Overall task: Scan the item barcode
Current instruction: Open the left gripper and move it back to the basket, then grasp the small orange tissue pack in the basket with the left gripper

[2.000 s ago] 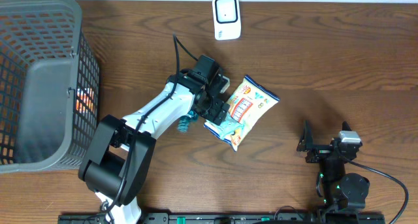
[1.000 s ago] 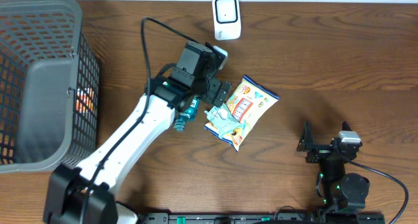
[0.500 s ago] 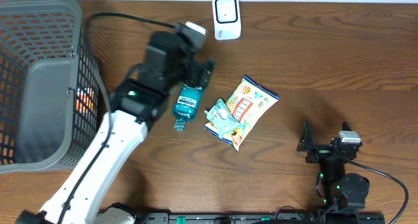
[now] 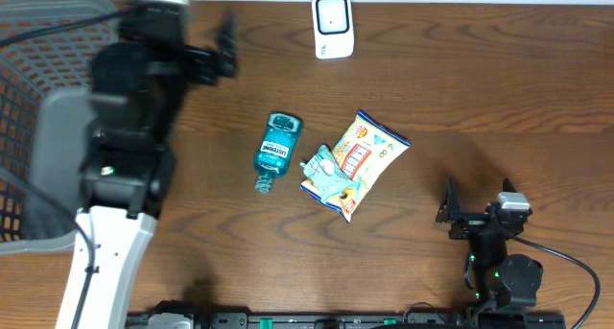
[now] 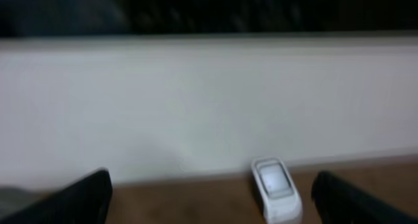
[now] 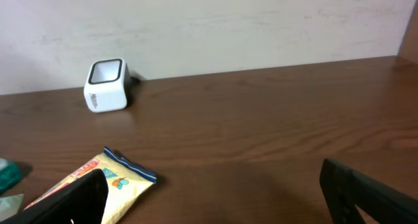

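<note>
A teal mouthwash bottle lies flat mid-table, cap toward the front. Just right of it lies a yellow snack bag under a small pale packet. The white barcode scanner stands at the table's far edge. My left gripper is raised high and blurred at the far left, open and empty, facing the scanner in its wrist view. Parked at the front right, my right gripper is open and empty.
A dark mesh basket stands at the left edge with something orange showing through its side. A white wall runs behind the table's far edge. The bottle's teal edge shows at the left of the right wrist view.
My left arm has lifted and swung left and back, away from the snack bag. The bottle stays lying on the table. The right arm has not moved.
</note>
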Controlling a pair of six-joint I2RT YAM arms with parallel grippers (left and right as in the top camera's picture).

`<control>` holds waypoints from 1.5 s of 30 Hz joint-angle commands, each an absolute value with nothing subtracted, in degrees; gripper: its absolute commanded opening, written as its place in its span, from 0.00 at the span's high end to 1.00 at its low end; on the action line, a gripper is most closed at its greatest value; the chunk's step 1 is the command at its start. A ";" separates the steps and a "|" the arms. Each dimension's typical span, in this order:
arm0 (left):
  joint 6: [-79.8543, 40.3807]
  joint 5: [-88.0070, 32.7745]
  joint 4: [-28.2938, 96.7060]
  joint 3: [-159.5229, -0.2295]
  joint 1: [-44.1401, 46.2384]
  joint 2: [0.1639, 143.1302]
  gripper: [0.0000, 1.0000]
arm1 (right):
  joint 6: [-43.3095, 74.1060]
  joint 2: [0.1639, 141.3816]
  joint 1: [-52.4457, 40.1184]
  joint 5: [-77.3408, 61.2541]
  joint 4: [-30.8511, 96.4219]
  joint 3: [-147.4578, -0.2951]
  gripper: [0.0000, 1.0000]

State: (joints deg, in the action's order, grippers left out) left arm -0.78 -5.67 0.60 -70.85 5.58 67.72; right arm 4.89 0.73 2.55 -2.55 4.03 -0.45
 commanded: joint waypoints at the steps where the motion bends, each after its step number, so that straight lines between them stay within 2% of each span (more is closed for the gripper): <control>1: -13.30 -4.05 -1.54 -71.50 -2.04 66.96 0.02 | 3.99 0.67 2.79 -2.04 4.14 -0.32 0.01; 10: -51.55 -0.40 9.56 -71.48 -24.86 70.81 0.02 | 3.99 0.67 2.79 -2.02 4.14 -0.32 0.01; 15: -59.53 -0.58 14.11 -71.48 -31.00 74.89 0.02 | 3.99 0.67 2.79 -2.02 4.14 -0.32 0.01; 23: -60.12 -0.62 18.85 -71.48 -31.70 82.70 0.02 | 3.99 0.67 2.79 -2.02 4.14 -0.32 0.01; 32: -59.86 -4.12 34.68 -71.48 -31.70 91.07 0.02 | 3.99 0.67 2.79 -2.02 4.14 -0.32 0.01; 38: -55.46 -11.35 36.69 -71.48 -31.46 95.13 0.02 | 3.99 0.67 2.79 -2.02 4.14 -0.32 0.01; 45: -51.44 -11.35 37.95 -71.46 -30.22 100.09 0.02 | 3.99 0.67 2.79 -2.02 4.14 -0.32 0.01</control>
